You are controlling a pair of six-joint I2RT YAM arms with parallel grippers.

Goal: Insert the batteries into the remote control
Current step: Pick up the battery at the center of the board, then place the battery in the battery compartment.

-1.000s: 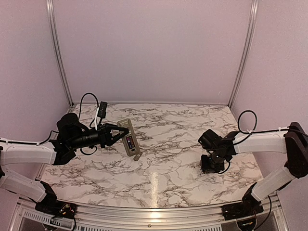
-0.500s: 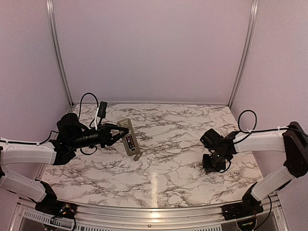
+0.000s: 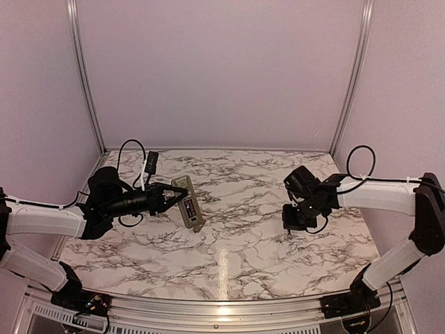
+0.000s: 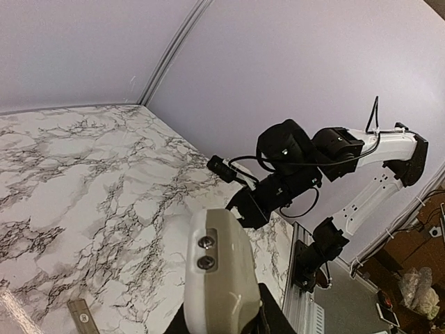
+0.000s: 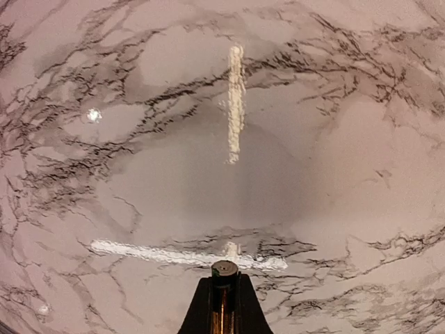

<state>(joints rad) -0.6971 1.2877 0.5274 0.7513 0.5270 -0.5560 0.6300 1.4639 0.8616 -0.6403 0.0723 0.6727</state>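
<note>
My left gripper [image 3: 171, 198] is shut on the remote control [image 3: 188, 202] and holds it above the table, grey back up. A dark and red patch shows in the remote's back. In the left wrist view the remote [image 4: 219, 278] points towards the right arm, its end with two small round lenses towards the wrist camera, and the black fingers [image 4: 268, 316] clamp its near end. My right gripper [image 3: 292, 224] hangs over the right half of the table, shut on a gold/copper battery [image 5: 224, 282] that stands upright between its fingertips.
A small flat grey strip [image 4: 82, 318] lies on the marble table [image 3: 243, 250] just below the remote. Metal rails run up the back corners. The right arm [image 4: 299, 163] stands across from the remote in the left wrist view.
My right gripper has risen from the table and moved left and away from me with the battery. My left gripper has shifted the remote slightly to the right.
</note>
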